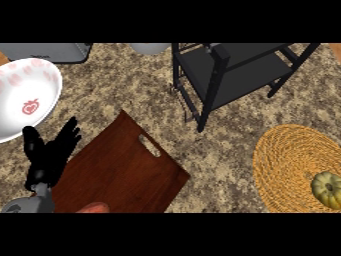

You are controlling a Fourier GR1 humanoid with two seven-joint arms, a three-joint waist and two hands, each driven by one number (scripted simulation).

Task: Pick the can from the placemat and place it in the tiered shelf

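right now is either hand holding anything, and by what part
Nothing is held. The left hand rests open, fingers up, beside the cutting board. The right hand is not in view.

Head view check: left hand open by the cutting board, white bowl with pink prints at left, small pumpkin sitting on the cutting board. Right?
One thing is off. In the head view the pumpkin sits on the woven placemat at right, not on the cutting board. The rest holds: the left hand is open beside the board, and the white bowl with pink prints is at left.
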